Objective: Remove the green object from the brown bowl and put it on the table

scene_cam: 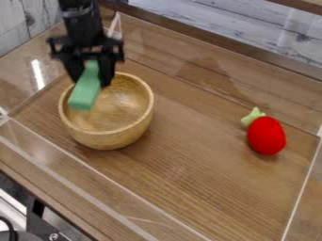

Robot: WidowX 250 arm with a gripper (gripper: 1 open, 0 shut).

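Observation:
A flat light-green block, the green object, hangs above the left rim of the brown bowl, lifted out of it. My gripper points straight down and is shut on the block's upper end, its black fingers on either side. The round wooden bowl sits on the wood-grain table at the left, and its inside shows nothing in it.
A red strawberry-like toy with a green top lies on the table at the right. Clear acrylic walls run around the table's edge, close behind and to the left of the bowl.

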